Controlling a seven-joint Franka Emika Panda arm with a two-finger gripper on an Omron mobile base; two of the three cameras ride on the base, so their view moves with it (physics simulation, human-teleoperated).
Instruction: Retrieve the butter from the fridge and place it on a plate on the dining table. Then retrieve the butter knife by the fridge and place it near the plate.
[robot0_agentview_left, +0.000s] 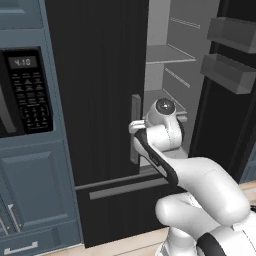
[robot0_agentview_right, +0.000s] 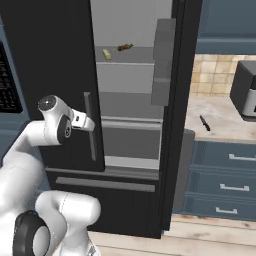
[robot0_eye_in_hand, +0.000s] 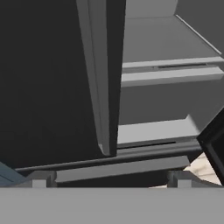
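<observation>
With its right door swung wide and the left one shut, the fridge (robot0_agentview_right: 55, 60) shows a pale grey interior of shelves. The butter (robot0_agentview_right: 107, 54) lies on an upper shelf toward the left, just beside a small dark brownish item (robot0_agentview_right: 125, 47), the two apart. The gripper (robot0_eye_in_hand: 109, 181) sits at mid-height in front of the fridge, near the upper end of the closed left door's grey handle (robot0_eye_in_hand: 98, 74); jaws spread wide, nothing between them, fingertips (robot0_eye_in_hand: 39, 180) touching nothing. In the right base view the hand (robot0_agentview_right: 82, 121) is just beside that handle (robot0_agentview_right: 89, 125), pointing toward the open compartment. Left base view: the arm's wrist (robot0_agentview_left: 162, 125) is in front of the handle (robot0_agentview_left: 135, 127), open interior behind it, door bins (robot0_agentview_left: 227, 72) on the swung-out right door.

The butter knife (robot0_agentview_right: 204, 122) lies on the marbled counter (robot0_agentview_right: 220, 120) right of the fridge, over blue drawers (robot0_agentview_right: 225, 185), well apart from a grey appliance (robot0_agentview_right: 246, 95) at the counter's far right. A microwave (robot0_agentview_left: 22, 92) sits in the blue-grey cabinet (robot0_agentview_left: 40, 185) left of the fridge
</observation>
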